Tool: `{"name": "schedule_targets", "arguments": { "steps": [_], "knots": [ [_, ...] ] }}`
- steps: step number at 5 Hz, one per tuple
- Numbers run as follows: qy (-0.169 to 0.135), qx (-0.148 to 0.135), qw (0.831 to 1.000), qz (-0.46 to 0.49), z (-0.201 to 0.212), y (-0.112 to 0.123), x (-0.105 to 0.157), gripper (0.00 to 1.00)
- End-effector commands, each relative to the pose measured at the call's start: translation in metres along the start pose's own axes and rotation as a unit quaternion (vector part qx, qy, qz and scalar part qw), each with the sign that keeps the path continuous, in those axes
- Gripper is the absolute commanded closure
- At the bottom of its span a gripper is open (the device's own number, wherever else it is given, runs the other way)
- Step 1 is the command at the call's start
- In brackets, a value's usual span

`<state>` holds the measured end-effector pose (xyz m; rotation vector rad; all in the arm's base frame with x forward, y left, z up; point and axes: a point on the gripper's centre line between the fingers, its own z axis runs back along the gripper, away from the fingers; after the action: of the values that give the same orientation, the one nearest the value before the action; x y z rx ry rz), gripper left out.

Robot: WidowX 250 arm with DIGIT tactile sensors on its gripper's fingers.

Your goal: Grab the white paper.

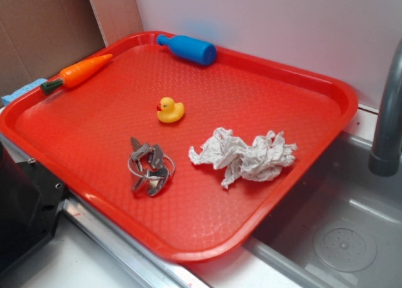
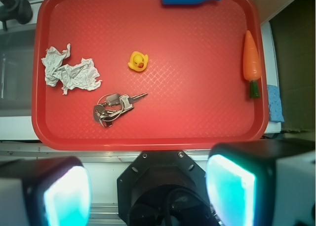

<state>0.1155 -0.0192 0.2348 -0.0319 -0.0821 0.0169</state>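
The white paper (image 2: 69,71) is lying crumpled on the red tray (image 2: 197,127), near the rim closest to the sink, with bare tray showing all round it. In the wrist view it is sitting far up and to the left of the gripper (image 2: 148,186), whose 2 pads (image 2: 231,189) are standing wide apart with nothing between them, low in that picture and apparently off the tray's near rim. The wad's long axis is running roughly left to right there, tilting slightly. Probably the coming move is a reach forward and well left, then a drop.

The key bunch (image 2: 112,108) is lying just beside the paper, the yellow duck (image 2: 138,61) a little further off.

The exterior view is showing the faucet (image 1: 389,112) rising beside the tray; the wrist view alone is showing the pads.
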Motion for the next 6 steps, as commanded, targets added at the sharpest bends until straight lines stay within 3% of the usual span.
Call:
{"name": "schedule_targets", "arguments": {
  "steps": [1,2,3,5,6],
  "knots": [
    [0.0,0.0,1.0,0.0,0.0,0.0,0.0,0.0],
    [-0.018,-0.019,0.997,0.071,-0.006,-0.003,0.006,0.0],
    [-0.031,-0.032,0.982,0.182,-0.021,-0.015,0.017,0.0],
    [-0.038,-0.041,0.957,0.284,-0.058,-0.057,0.053,0.0],
    [-0.041,-0.05,0.954,0.292,-0.069,-0.069,0.065,0.0]
  ]
}}
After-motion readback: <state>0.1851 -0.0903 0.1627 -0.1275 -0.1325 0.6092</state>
